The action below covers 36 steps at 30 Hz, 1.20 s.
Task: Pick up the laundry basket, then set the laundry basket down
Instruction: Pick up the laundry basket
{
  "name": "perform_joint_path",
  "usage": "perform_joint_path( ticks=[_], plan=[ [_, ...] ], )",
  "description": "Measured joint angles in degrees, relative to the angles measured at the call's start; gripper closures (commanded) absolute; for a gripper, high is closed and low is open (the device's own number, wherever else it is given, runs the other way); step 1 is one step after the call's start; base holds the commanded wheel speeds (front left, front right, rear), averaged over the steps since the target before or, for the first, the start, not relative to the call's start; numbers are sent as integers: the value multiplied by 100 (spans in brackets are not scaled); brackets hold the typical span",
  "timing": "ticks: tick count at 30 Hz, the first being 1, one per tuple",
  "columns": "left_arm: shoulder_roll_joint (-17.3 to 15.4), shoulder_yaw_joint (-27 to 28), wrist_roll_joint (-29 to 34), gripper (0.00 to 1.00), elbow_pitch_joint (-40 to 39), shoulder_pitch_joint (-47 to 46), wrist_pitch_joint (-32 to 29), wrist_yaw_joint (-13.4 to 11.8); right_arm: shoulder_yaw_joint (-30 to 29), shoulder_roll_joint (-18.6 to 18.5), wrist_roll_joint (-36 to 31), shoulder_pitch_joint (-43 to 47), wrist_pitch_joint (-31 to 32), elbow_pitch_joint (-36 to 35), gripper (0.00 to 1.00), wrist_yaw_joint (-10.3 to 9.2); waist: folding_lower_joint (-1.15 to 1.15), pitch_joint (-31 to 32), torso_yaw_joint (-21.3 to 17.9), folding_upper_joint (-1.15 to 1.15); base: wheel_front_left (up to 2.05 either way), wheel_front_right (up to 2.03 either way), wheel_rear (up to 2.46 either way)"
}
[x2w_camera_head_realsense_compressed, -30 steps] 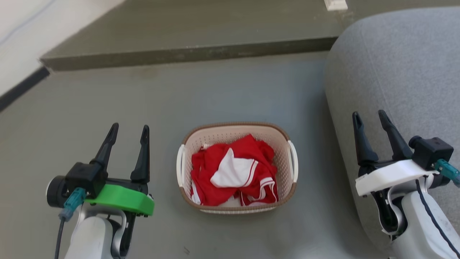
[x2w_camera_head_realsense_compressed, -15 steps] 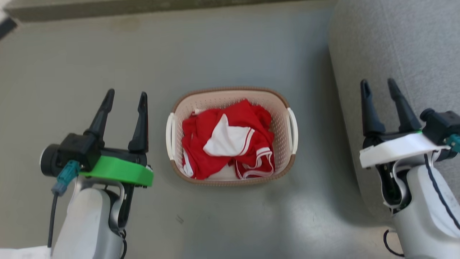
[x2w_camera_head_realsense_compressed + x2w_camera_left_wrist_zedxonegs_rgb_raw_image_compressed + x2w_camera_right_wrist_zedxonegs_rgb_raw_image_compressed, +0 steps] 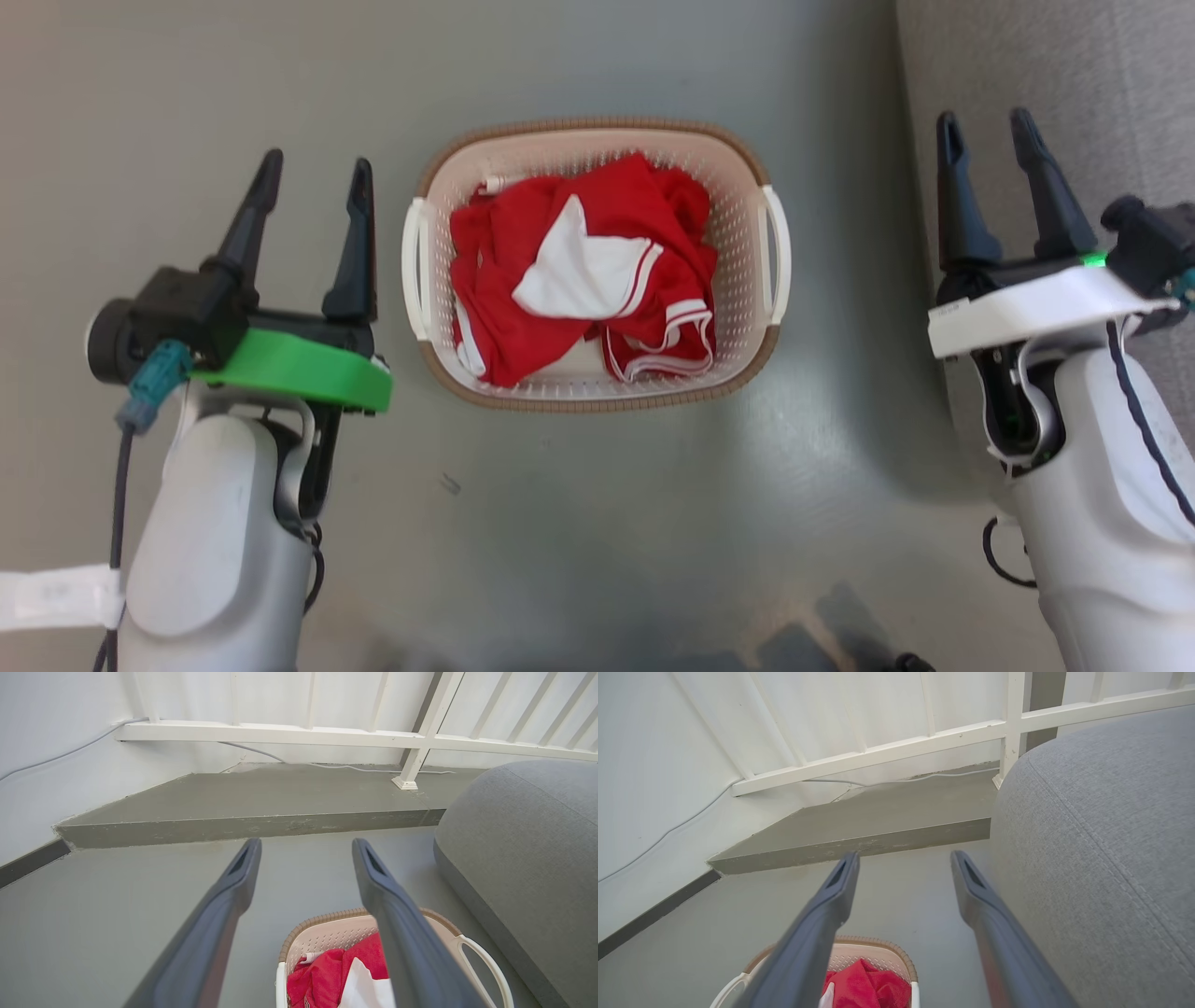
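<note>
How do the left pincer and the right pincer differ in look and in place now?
The left pincer sits on a green plate; the right pincer sits on a white plate. In the head view, the left pincer shows against the floor, close beside the laundry basket; the right pincer shows against the grey cushion, farther from the basket. Both are open, hold nothing and point the same way.

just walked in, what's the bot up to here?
The robot is lined up over the laundry basket, which sits on the grey floor holding red and white clothes. The left gripper and right gripper flank it, both open and touching nothing. The basket is not yet grasped.
</note>
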<state>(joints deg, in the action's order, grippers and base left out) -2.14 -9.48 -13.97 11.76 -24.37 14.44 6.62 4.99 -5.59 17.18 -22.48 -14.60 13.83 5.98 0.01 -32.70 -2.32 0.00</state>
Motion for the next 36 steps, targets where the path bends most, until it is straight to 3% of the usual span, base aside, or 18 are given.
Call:
perform_joint_path(
  ticks=[18, 36],
  plan=[
    [57, -55, -200, 0, 1561, -1139, -35, 44, 267, 129, 156, -949, 0, 1513, 0, 55, 0, -1174, -42, 0, 0, 0, 0],
    [86, -268, -324, 0, 3089, -2362, -452, 48, 633, 186, 368, -2121, 54, 2981, 0, 67, 0, -2051, -12, 0, 0, 0, 0]
  ],
)
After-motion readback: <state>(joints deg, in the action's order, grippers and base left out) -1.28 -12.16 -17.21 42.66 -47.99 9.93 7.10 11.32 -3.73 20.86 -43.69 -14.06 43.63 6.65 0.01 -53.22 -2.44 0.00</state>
